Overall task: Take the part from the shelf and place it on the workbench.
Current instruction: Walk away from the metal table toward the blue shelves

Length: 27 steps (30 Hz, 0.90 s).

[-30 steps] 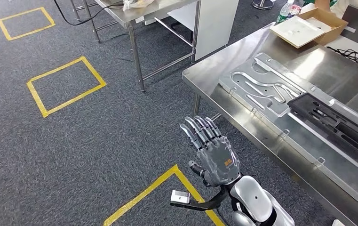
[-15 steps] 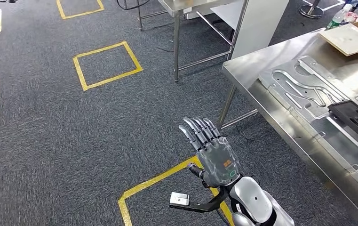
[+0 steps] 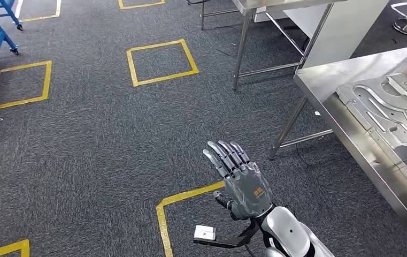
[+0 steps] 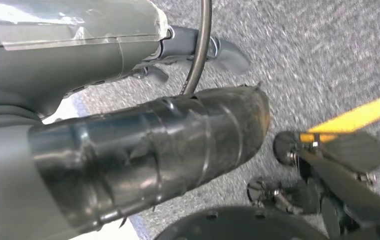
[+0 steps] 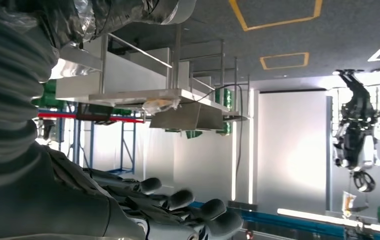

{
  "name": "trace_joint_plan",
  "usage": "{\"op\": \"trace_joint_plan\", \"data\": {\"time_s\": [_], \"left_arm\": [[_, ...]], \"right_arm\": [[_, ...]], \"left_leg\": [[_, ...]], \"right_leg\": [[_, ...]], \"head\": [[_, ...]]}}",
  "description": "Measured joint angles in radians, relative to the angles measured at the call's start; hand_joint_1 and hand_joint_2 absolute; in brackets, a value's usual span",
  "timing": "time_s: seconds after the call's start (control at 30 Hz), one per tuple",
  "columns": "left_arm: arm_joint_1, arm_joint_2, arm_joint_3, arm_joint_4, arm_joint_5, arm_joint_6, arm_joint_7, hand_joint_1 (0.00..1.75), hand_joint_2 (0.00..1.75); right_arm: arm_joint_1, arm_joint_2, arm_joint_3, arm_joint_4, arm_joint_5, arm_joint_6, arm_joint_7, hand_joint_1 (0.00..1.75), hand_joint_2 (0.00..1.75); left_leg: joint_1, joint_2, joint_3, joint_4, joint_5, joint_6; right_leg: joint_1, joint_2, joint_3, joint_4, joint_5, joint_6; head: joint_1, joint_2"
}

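The right hand [image 3: 245, 182] is raised palm-down above the grey carpet, its fingers [image 3: 225, 154] straight, close together and holding nothing; an orange logo on its back is too small to read. The left hand [image 4: 128, 145] hangs over the carpet; whether its fingers are spread or curled cannot be told. The grey metal part [image 3: 388, 110] lies flat on the steel workbench surface [image 3: 324, 85], well apart from both hands.
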Motion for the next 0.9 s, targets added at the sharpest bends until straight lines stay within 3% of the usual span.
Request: {"op": "trace_joint_plan", "data": {"time_s": [0.03, 0.07, 0.1, 0.17, 0.2, 0.23, 0.3, 0.33, 0.37, 0.4, 0.47, 0.5, 0.57, 0.63, 0.7, 0.73, 0.77, 0.8, 0.9], "left_arm": [[0.002, 0.000, 0.001, 0.000, -0.002, 0.000, 0.000, 0.00, 0.00], [0.003, 0.000, 0.002, 0.000, -0.003, 0.000, 0.000, 0.00, 0.00], [0.002, 0.000, 0.002, 0.000, -0.005, -0.001, 0.000, 0.00, 0.00], [-0.002, 0.000, 0.003, 0.000, -0.008, -0.001, 0.000, 0.00, 0.00], [-0.003, 0.000, 0.003, 0.000, -0.009, -0.001, 0.000, 0.00, 0.00], [-0.003, 0.000, 0.003, 0.000, -0.010, -0.001, 0.000, 0.00, 0.00], [-0.003, 0.000, 0.003, 0.000, -0.012, -0.002, -0.001, 0.00, 0.00], [-0.003, 0.000, 0.003, 0.000, -0.011, -0.003, -0.004, 0.00, 0.00], [-0.003, -0.001, 0.003, 0.000, -0.010, -0.006, -0.008, 0.00, 0.00], [-0.001, -0.001, 0.004, 0.000, -0.010, -0.008, -0.013, 0.00, 0.00], [0.002, -0.002, 0.005, 0.000, -0.009, -0.012, -0.021, 0.00, 0.00], [0.004, -0.001, 0.007, 0.000, -0.009, -0.012, -0.023, 0.00, 0.00], [0.006, -0.001, 0.009, 0.000, -0.010, -0.011, -0.026, 0.00, 0.00], [0.004, 0.001, 0.012, -0.001, -0.012, -0.009, -0.030, 0.00, 0.00], [0.003, 0.003, 0.016, -0.001, -0.013, -0.007, -0.034, 0.00, 0.00], [0.004, 0.003, 0.019, -0.001, -0.013, -0.007, -0.035, 0.00, 0.00], [0.005, 0.003, 0.022, -0.001, -0.013, -0.007, -0.036, 0.00, 0.00], [0.006, 0.003, 0.024, -0.001, -0.013, -0.007, -0.036, 0.00, 0.00], [0.009, 0.001, 0.027, -0.001, -0.013, -0.004, -0.036, 0.00, 0.00]], "right_arm": [[0.000, 0.000, 0.000, 0.000, -0.001, 0.001, 0.000, 0.00, 1.75], [-0.001, 0.000, 0.001, 0.000, -0.002, 0.002, 0.000, 0.00, 1.75], [0.000, 0.000, 0.001, 0.000, -0.003, 0.003, 0.000, 0.00, 1.75], [0.001, 0.000, 0.002, 0.000, -0.004, 0.005, 0.000, 0.00, 1.75], [0.002, 0.000, 0.002, 0.000, -0.004, 0.006, 0.000, 0.00, 1.31], [0.003, 0.000, 0.002, 0.000, -0.004, 0.006, 0.000, 0.00, 0.87], [0.003, 0.000, 0.002, 0.000, -0.005, 0.006, 0.000, 0.00, 0.00], [0.003, 0.000, 0.002, 0.000, -0.005, 0.007, 0.000, 0.00, 0.00], [0.003, 0.000, 0.002, -0.001, -0.005, 0.008, 0.001, 0.00, 0.00], [0.003, 0.000, 0.002, -0.002, -0.005, 0.010, 0.002, 0.00, 0.00], [0.003, -0.001, 0.002, -0.004, -0.004, 0.013, 0.004, 0.00, 0.00], [0.003, -0.001, 0.002, -0.004, -0.003, 0.015, 0.005, 0.00, 0.00], [0.004, -0.001, 0.003, -0.004, 0.001, 0.023, 0.010, 0.00, 0.00], [0.006, -0.002, 0.003, -0.004, 0.004, 0.031, 0.018, 0.00, 0.00], [0.013, -0.002, 0.003, -0.003, 0.004, 0.035, 0.021, 0.00, 0.00], [0.016, -0.003, 0.003, -0.002, 0.004, 0.035, 0.021, 0.00, 0.00], [0.019, -0.004, 0.003, 0.000, 0.004, 0.035, 0.021, 0.00, 0.00], [0.021, -0.004, 0.003, 0.001, 0.004, 0.036, 0.021, 0.00, 0.00], [0.022, -0.004, 0.003, 0.001, 0.005, 0.038, 0.021, 0.00, 0.00]], "left_leg": [[-0.001, 0.000, -0.004, -0.001, 0.002, -0.004], [-0.002, 0.013, -0.011, 0.009, -0.015, -0.007], [-0.003, 0.034, -0.022, 0.036, -0.053, -0.010], [0.005, 0.080, -0.049, 0.145, -0.163, -0.021], [0.012, 0.090, -0.060, 0.209, -0.198, -0.029], [0.020, 0.096, -0.064, 0.261, -0.205, -0.039], [0.037, 0.103, -0.037, 0.292, -0.152, -0.058], [0.046, 0.107, 0.000, 0.262, -0.121, -0.067], [0.053, 0.112, 0.060, 0.202, -0.115, -0.075], [0.055, 0.115, 0.122, 0.126, -0.132, -0.078], [0.050, 0.119, 0.200, 0.015, -0.188, -0.065], [0.044, 0.118, 0.203, -0.004, -0.200, -0.053], [0.040, 0.120, 0.192, -0.005, -0.189, -0.028], [0.036, 0.122, 0.181, -0.007, -0.173, -0.007], [0.027, 0.120, 0.166, -0.006, -0.160, 0.005], [0.023, 0.118, 0.158, -0.005, -0.154, 0.009], [0.018, 0.115, 0.151, -0.004, -0.149, 0.011], [0.015, 0.112, 0.146, -0.003, -0.145, 0.011], [0.012, 0.104, 0.141, -0.003, -0.139, 0.010]], "right_leg": [[-0.002, -0.015, -0.005, -0.007, 0.013, -0.003], [-0.005, -0.029, -0.012, -0.016, 0.028, -0.007], [-0.008, -0.044, -0.021, -0.025, 0.043, -0.011], [-0.010, -0.072, -0.045, -0.030, 0.067, -0.016], [-0.010, -0.088, -0.061, -0.028, 0.078, -0.013], [-0.012, -0.104, -0.079, -0.025, 0.089, -0.010], [-0.017, -0.126, -0.119, -0.014, 0.106, 0.004], [-0.021, -0.134, -0.139, -0.003, 0.113, 0.013], [-0.024, -0.138, -0.159, 0.012, 0.117, 0.022], [-0.026, -0.144, -0.177, 0.030, 0.120, 0.030], [-0.030, -0.149, -0.201, 0.057, 0.131, 0.047], [-0.034, -0.151, -0.205, 0.062, 0.138, 0.055], [-0.044, -0.134, -0.213, 0.073, 0.134, 0.068], [-0.048, -0.098, -0.242, 0.142, 0.076, 0.075], [-0.047, -0.075, -0.288, 0.268, 0.000, 0.074], [-0.045, -0.071, -0.301, 0.316, -0.020, 0.072], [-0.043, -0.069, -0.298, 0.333, -0.022, 0.068], [-0.039, -0.068, -0.275, 0.310, -0.006, 0.061], [-0.022, -0.062, -0.151, 0.120, 0.066, 0.034]], "head": [[0.000, 0.000], [0.000, 0.000], [-0.001, 0.000], [-0.002, 0.000], [-0.002, 0.000], [-0.002, 0.000], [-0.002, 0.000], [-0.002, 0.000], [-0.002, 0.000], [-0.001, 0.000], [-0.001, 0.000], [0.000, 0.000], [0.000, 0.000], [0.000, 0.000], [0.000, 0.000], [0.000, 0.000], [0.000, 0.000], [0.000, 0.000], [0.000, 0.000]]}}
